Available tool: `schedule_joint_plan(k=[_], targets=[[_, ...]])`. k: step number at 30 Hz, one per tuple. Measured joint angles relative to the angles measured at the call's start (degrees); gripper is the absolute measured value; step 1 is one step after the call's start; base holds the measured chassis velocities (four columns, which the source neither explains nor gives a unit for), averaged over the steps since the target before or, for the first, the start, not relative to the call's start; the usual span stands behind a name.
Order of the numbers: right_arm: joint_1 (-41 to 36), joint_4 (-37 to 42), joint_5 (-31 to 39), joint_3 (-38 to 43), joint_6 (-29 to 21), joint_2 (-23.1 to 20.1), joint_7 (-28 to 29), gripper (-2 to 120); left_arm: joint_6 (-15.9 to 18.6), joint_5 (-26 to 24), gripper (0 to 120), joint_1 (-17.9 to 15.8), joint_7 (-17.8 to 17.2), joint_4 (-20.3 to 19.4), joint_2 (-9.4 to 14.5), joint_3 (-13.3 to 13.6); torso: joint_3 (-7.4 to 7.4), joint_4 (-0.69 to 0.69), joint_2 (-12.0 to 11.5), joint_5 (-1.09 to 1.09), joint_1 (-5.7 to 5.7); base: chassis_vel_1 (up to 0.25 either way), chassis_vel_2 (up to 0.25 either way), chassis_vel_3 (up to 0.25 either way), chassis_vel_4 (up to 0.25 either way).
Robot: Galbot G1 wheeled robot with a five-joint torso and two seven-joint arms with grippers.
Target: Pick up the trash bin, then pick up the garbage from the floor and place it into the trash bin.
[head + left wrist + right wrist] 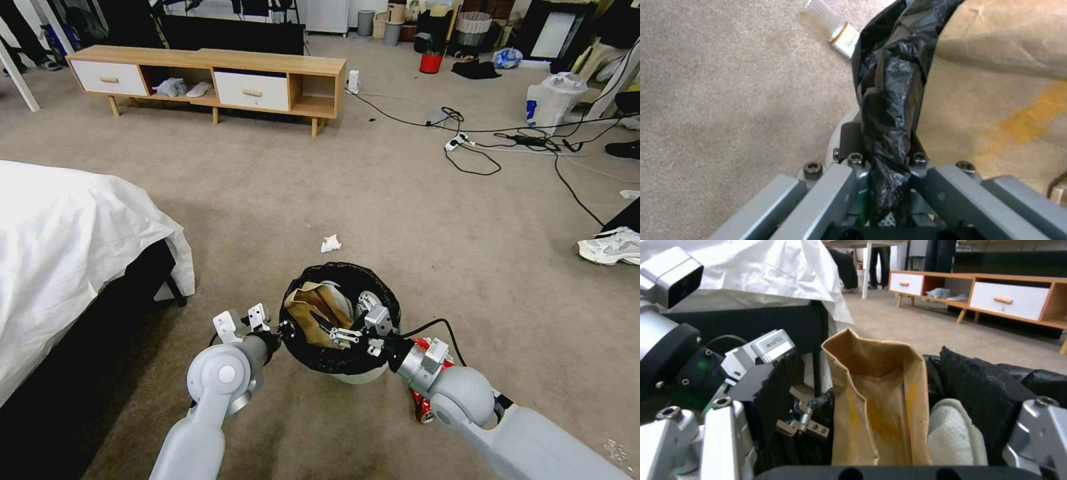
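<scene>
The trash bin (353,375), white with a black bag (393,303) over its rim, hangs just above the floor (413,227). My left gripper (285,328) is shut on its left rim, with the bag pinched between the fingers (887,160). A crumpled brown paper bag (313,310) stands inside the bin beside something white (951,436). My right gripper (343,337) is open over the bin's mouth, its fingers (724,430) wide apart on either side of the paper bag (880,400). A white tissue (330,243) lies beyond the bin. A red can (421,400) lies under my right arm, and a clear bottle (831,25) by the bin.
A bed with a white sheet (67,233) fills the left side. A low wooden cabinet (207,80) stands at the far wall. Cables (500,140), a large white plastic bag (553,100), a red bucket (431,62) and a person's shoe (610,245) are to the right.
</scene>
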Motion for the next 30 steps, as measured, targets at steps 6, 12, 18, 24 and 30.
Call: schedule_joint_plan(k=[6,12,18,24,30], targets=[[-0.4,0.1,-0.1,0.3,0.1,-0.1,0.0,85,0.0,0.1,2,-0.1,0.0,0.1,0.0,-0.1,0.0,0.0,0.0,0.0,0.0,0.0,0.0,0.0,0.0],[-0.6,1.4,0.0,1.3,0.1,-0.6,0.0,84,0.0,0.5,2,-0.1,0.0,0.6,0.0,-0.4,0.0,0.0,0.0,0.0,0.0,0.0,0.0,0.0,0.0],[-0.1,4.9,1.1,2.9,-0.4,-2.4,0.1,87,0.0,1.2,2,-0.1,0.0,1.2,0.0,-0.7,0.0,0.0,0.0,0.01,0.0,0.0,0.0,0.0,0.0],[-0.6,9.4,1.7,6.0,-0.9,-5.4,0.1,93,0.0,2.1,2,0.0,0.1,1.9,-0.1,-0.8,0.0,0.0,0.0,0.0,0.0,0.0,0.0,0.0,0.0],[-1.5,12.6,2.2,9.2,-1.2,-8.1,0.1,97,0.0,2.8,2,0.1,0.3,2.4,-0.3,-0.9,0.0,0.0,0.0,0.0,0.0,0.0,0.0,0.0,0.0]])
